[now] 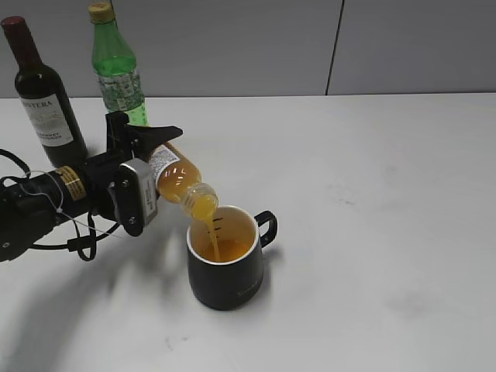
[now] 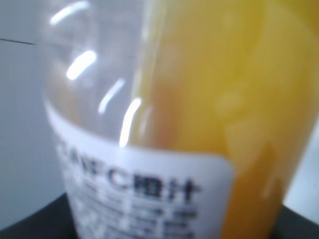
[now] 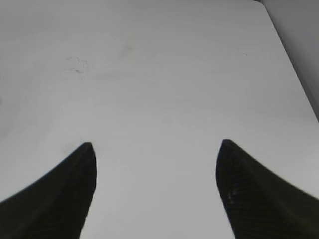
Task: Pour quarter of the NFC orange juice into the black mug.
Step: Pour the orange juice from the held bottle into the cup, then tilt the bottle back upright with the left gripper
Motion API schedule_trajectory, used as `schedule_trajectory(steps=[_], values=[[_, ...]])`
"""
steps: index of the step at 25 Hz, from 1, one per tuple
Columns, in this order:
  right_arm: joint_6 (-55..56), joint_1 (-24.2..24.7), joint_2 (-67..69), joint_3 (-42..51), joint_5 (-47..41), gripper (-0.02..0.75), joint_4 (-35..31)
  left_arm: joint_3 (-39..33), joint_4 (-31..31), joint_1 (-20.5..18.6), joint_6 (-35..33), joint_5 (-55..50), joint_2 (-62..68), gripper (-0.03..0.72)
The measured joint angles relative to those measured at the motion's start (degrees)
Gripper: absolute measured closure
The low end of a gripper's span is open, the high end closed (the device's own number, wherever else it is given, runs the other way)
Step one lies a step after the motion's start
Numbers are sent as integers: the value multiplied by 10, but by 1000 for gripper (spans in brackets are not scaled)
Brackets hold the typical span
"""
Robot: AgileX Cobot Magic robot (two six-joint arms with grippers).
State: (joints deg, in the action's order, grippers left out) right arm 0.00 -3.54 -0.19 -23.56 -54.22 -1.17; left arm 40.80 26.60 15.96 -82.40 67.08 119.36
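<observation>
— Where does the black mug (image 1: 225, 260) sit?
— Lower centre of the frame, on the desk (image 1: 372, 201), handle toward the right.
— And the NFC orange juice (image 1: 182, 180)?
— Just upper left of the mug, tilted, mouth over the rim, held in the left pincer (image 1: 139, 167).
— What's behind?
— A wine bottle (image 1: 43, 89) upper left, a taller bottle (image 1: 116, 70) just right of it.
— The right pincer (image 3: 157, 189)?
— Above bare desk, apart from everything.

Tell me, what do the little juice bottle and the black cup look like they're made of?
The juice bottle looks like thin clear plastic: the orange liquid shows through, bright glints run along its wall, and a paper-like label wraps it. The black mug looks like ceramic, matte black outside and glossy cream inside, with a thick rim; coated metal can't be ruled out.
</observation>
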Motion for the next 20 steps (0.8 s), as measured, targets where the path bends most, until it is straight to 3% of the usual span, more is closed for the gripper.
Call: schedule_trajectory(steps=[20], values=[[0, 0, 0, 0, 0, 172, 0, 0, 0, 0, -5, 0, 0, 219]])
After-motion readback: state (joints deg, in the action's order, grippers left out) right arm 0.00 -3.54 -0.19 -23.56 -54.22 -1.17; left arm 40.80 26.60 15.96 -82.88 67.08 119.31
